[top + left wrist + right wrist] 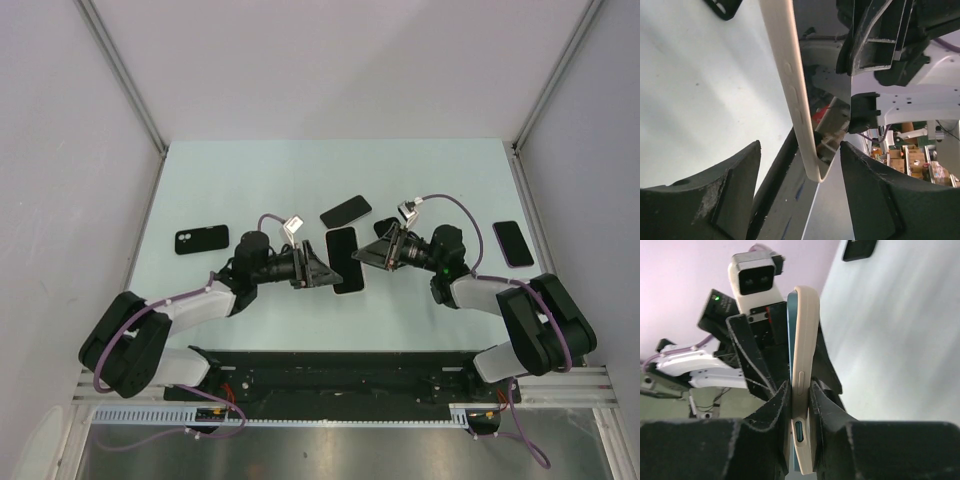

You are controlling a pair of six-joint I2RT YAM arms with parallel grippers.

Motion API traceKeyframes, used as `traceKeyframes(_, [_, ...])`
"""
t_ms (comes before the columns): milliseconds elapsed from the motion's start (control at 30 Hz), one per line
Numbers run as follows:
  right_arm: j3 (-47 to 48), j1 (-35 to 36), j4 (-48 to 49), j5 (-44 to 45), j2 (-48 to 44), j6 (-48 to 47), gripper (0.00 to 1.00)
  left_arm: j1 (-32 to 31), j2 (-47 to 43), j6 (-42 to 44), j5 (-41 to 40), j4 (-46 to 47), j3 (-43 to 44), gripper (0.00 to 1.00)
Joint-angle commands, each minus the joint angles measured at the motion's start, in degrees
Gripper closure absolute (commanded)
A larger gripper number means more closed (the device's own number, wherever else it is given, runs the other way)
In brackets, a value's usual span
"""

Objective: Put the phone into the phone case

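Right jaws are clamped on a long side of the case (802, 365), with the phone (789, 330) flat inside it, held above the desk (300, 170) between the arms. Left jaws stand apart on either side of the case's other long side, touching nothing. Judged: seating step, nearly done; next calls for pressing any proud corner home, then laying it down. Right wrist shows the blue phone edge against the case lip, while only the top view shows four dark spares (346, 211) lying farther back.
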Motion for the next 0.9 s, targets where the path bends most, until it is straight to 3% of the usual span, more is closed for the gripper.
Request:
traceKeyframes(0, [-0.53, 0.88, 17.20, -3.56, -1.75, 10.12, 1.00, 0.04, -1.41, -4.01, 3.69, 8.85, -0.52, 0.31])
traceKeyframes(133, [-1.23, 2.19, 22.22, -4.35, -0.52, 12.76, 1.00, 0.04, -1.41, -7.96, 4.75, 14.65, -1.92, 0.35])
traceKeyframes(233, [-2.90, 2.20, 24.50, -4.26, 0.45, 13.38, 1.00, 0.04, -2.02, -8.94, 4.66, 16.33, -2.28, 0.44])
traceKeyframes(333, [-4.04, 2.28, 27.31, -5.05, 1.50, 14.08, 0.98, 0.12, -2.90, -8.33, 4.58, 15.46, -1.84, 0.68])
traceKeyframes(433, [-4.48, 2.37, 26.89, -7.06, 1.77, 12.59, 0.80, 0.04, -3.17, -7.80, 4.57, 14.84, -1.58, 0.84])
traceKeyframes(467, [-4.57, 2.46, 26.27, -7.68, 1.60, 12.15, 0.69, 0.04, -3.26, -7.71, 4.75, 14.76, -1.40, 0.92])
traceKeyframes(533, [-5.62, 2.46, 26.09, -9.17, 0.72, 10.66, 0.60, 0.04, -3.52, -7.53, 5.01, 14.67, -1.49, 0.99])
traceKeyframes(667, [-8.17, 2.46, 20.13, -10.68, -1.65, 5.48, 0.42, 0.04, -4.40, -6.21, 4.93, 12.47, -0.53, 1.00])
traceKeyframes(867, [-11.86, 2.90, 16.34, -11.38, -4.73, 1.69, 0.41, 0.04, -5.98, -4.46, 3.34, 8.17, 1.15, 1.00])
